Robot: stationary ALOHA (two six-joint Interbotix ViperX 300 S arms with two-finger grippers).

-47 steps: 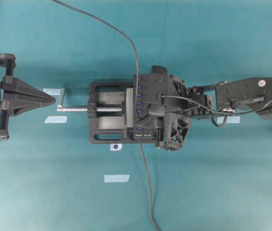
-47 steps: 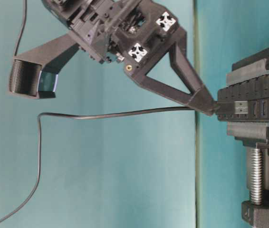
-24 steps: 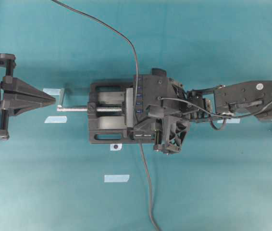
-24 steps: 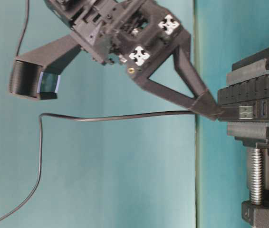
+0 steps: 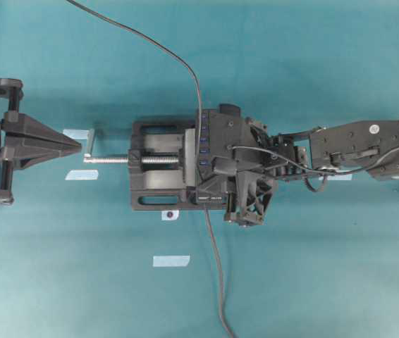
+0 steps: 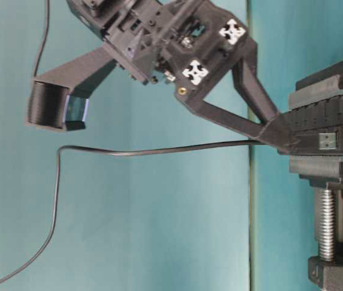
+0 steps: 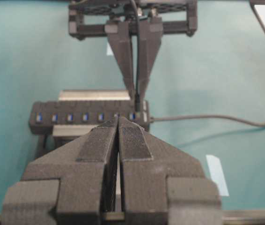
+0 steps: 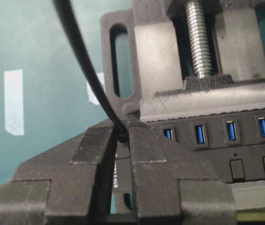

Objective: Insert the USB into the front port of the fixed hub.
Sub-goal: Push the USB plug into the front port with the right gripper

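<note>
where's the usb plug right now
The USB is pinched in the right gripper, right of centre in the table-level view. Its metal end lies against the labelled end of the fixed hub, which the vise clamps.

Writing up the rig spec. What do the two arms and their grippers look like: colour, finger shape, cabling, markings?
Both are matte black. The left gripper and right gripper have long triangular printed fingers with ribbed inner pads. The right one's open-truss frame carries white cross-shaped fittings and a brass-coloured insert. Loose black cables loop along the right arm, which has small white round markings.
</note>
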